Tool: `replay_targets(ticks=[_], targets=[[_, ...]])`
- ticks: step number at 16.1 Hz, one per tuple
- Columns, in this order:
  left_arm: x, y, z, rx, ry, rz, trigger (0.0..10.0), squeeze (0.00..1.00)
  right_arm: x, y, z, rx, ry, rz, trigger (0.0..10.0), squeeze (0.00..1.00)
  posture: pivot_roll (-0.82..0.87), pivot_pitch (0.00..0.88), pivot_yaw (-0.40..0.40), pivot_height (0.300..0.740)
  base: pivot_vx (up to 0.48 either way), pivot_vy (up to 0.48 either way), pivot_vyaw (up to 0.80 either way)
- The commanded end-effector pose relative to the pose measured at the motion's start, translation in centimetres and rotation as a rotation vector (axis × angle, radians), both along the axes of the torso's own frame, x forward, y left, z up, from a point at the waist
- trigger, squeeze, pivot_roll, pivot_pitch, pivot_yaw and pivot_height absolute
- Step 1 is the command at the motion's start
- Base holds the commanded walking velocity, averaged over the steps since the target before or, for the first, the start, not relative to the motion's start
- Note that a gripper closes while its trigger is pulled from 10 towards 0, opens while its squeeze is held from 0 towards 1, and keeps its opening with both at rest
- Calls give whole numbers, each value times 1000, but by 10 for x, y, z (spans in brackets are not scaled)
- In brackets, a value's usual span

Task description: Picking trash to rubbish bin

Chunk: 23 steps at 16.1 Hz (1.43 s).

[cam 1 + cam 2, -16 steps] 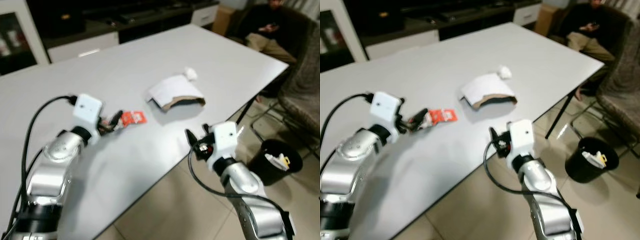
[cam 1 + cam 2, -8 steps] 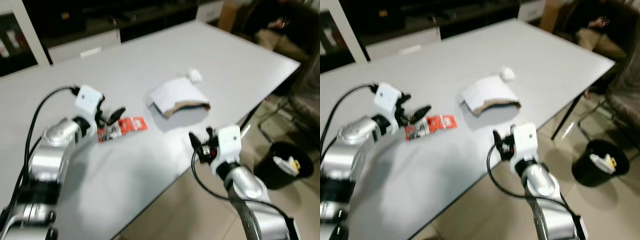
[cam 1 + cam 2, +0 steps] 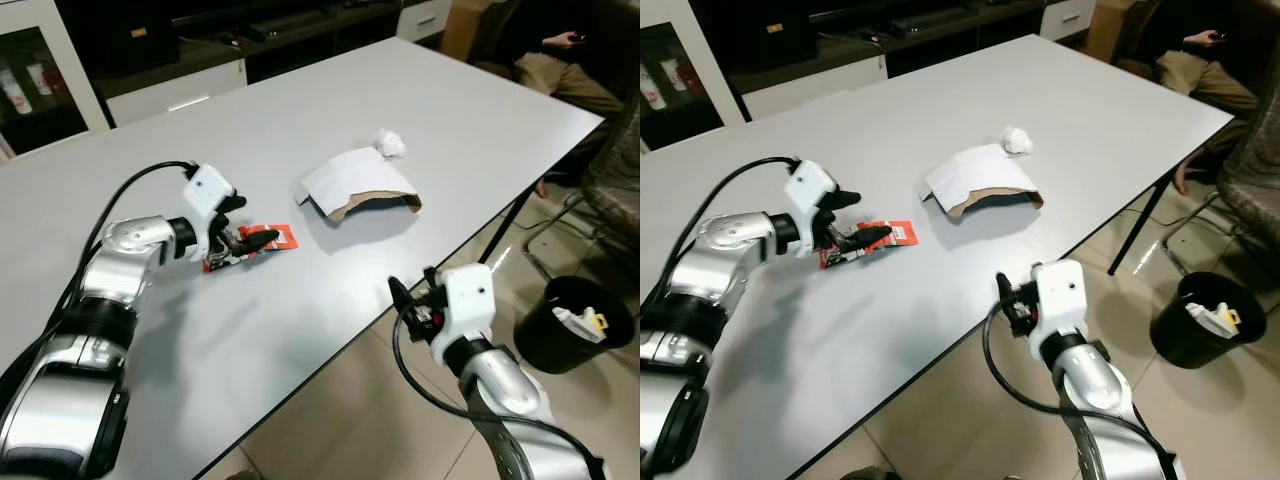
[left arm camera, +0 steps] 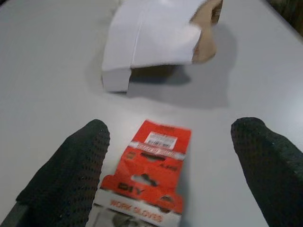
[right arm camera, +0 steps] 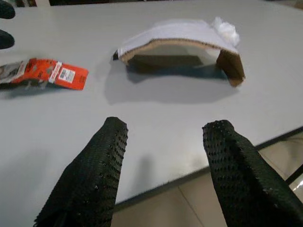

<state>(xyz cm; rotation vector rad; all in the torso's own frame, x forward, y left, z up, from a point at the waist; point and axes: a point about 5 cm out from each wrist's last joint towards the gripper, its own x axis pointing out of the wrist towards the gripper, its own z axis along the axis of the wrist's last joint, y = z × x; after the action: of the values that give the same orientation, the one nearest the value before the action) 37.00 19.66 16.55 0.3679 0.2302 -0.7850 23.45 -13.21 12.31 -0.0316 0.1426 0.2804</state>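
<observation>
Left gripper (image 3: pixel 243 243) low over the pale grey rectangular table (image 3: pixel 480 110), fingers spread wide to either side of a flat red-and-white cardboard package (image 4: pixel 151 172) that lies flat on the tabletop; nothing grasped, contact between fingers and package cannot be told. Just beyond the package lies a bent white-and-brown cardboard box piece (image 3: pixel 355 186), arched up off the surface, with a small crumpled white paper ball (image 3: pixel 389 144) touching its far edge. Right gripper (image 5: pixel 163 156) hovers off the table's near edge, fingers apart and empty. Round black rubbish bin (image 3: pixel 575 325) stands on the tiled floor at far right, white and yellow scraps inside.
</observation>
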Motion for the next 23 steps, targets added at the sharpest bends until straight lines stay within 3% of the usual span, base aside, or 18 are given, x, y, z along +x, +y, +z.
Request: replay_targets(ticks=[1, 3, 8, 9, 10, 14, 18, 23], targets=[[5, -6, 5, 51, -17, -39, 10000, 1000, -2, -5, 4, -13, -4, -24, 10000, 0, -99, 122, 2, 740, 0, 0, 0], [11, -12, 4, 116, -16, -46, 10000, 1000, -9, -10, 5, -24, 10, -38, 10000, 0, -128, 147, 5, 740, 0, 0, 0], [15, -16, -3, 103, 55, -30, 10000, 1000, -19, -15, 5, -37, 35, -60, 10000, 0, -157, 178, 18, 740, 0, 0, 0], [15, -16, -3, 100, 62, -26, 10000, 757, -22, -15, 6, -37, 42, -66, 10000, 0, -166, 192, 30, 740, 0, 0, 0], [16, -15, -3, 109, 64, -19, 10000, 0, -25, -15, 6, -37, 46, -68, 10000, 0, -170, 195, 34, 740, 0, 0, 0], [20, -11, 0, 148, 11, 55, 10000, 0, -29, -16, 7, -38, 56, -86, 10000, 0, -180, 206, 45, 740, 0, 0, 0], [15, -7, -10, 221, 56, 22, 10000, 0, -31, -16, 7, -36, 64, -90, 10000, 0, -180, 211, 45, 740, 0, 0, 0], [11, 4, -13, 252, 114, 7, 10000, 0, -29, -14, 7, -33, 68, -82, 10000, 0, -168, 205, 40, 740, 0, 0, 0]])
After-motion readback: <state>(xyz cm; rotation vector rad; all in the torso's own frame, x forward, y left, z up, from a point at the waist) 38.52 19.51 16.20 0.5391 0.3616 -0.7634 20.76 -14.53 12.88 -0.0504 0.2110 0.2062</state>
